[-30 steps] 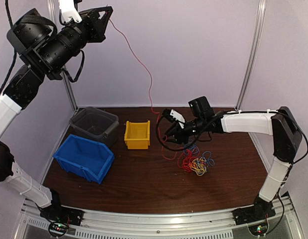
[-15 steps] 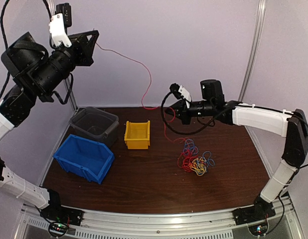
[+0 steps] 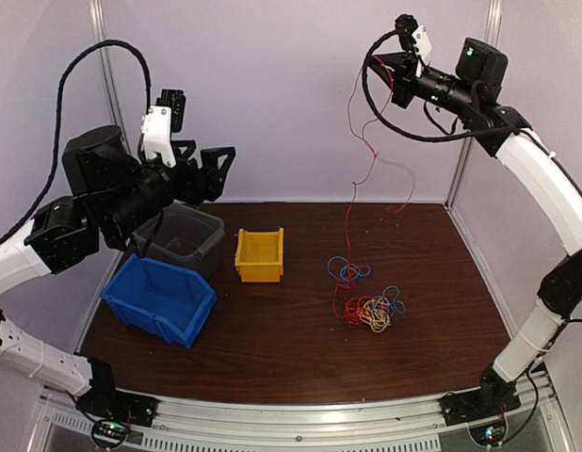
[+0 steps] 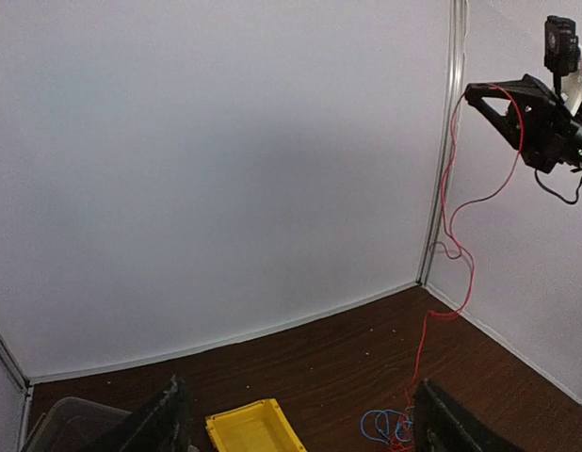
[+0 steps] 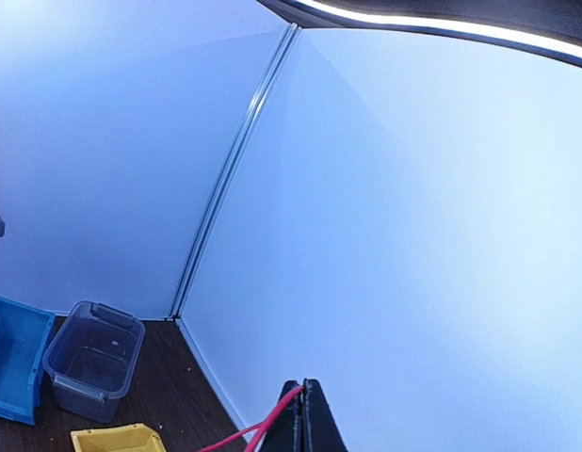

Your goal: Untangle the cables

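The cables lie as a small tangle (image 3: 368, 306) of red, blue and yellow-orange strands on the brown table. One red cable (image 3: 351, 179) rises from that tangle to my right gripper (image 3: 378, 64), which is high near the back right post and shut on it. In the right wrist view the closed fingertips (image 5: 305, 419) pinch the red cable (image 5: 263, 430). My left gripper (image 3: 204, 160) hovers above the grey bin, open and holding nothing. Its wrist view shows the two fingers (image 4: 164, 424) spread wide, the red cable (image 4: 444, 212) hanging at the right, and blue loops (image 4: 380, 426) below.
A grey bin (image 3: 178, 235), a blue bin (image 3: 159, 297) and a yellow bin (image 3: 260, 254) stand on the left half of the table (image 3: 272, 348). White walls and metal corner posts (image 3: 475, 104) enclose the back and sides.
My left gripper let go of the red cable, opened and dropped lower. My right gripper shut on that cable and lifted it high toward the back right.
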Available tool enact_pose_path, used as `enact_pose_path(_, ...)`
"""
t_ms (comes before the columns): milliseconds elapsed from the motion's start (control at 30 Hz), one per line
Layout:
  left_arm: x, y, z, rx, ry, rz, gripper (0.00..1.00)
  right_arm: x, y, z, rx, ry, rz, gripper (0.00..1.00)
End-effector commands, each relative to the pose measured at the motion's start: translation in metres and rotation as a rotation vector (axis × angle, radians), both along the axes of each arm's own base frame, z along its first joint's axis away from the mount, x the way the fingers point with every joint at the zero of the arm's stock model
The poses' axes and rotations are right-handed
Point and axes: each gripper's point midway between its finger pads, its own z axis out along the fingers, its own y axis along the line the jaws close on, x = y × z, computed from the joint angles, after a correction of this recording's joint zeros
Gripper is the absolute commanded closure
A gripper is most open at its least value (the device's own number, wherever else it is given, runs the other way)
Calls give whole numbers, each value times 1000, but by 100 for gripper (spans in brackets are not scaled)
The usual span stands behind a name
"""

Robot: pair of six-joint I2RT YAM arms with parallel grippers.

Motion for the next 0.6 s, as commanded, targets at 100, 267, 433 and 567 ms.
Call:
enact_pose_path(100, -13, -69, 18, 58, -207, -268, 4, -10, 23, -29, -79, 105, 79, 100)
enact_pose_path(267, 5, -134, -9, 80, -217, -383, 2, -34, 33, -17, -92, 85, 122, 100)
enact_pose_path(433, 34, -155, -27, -52, -136, -415, 2, -44, 35, -20, -84, 116, 160, 100)
enact_pose_path(567, 46, -161, -42, -169, -99, -459, 2, -49, 40, -30, -80, 160, 200, 100)
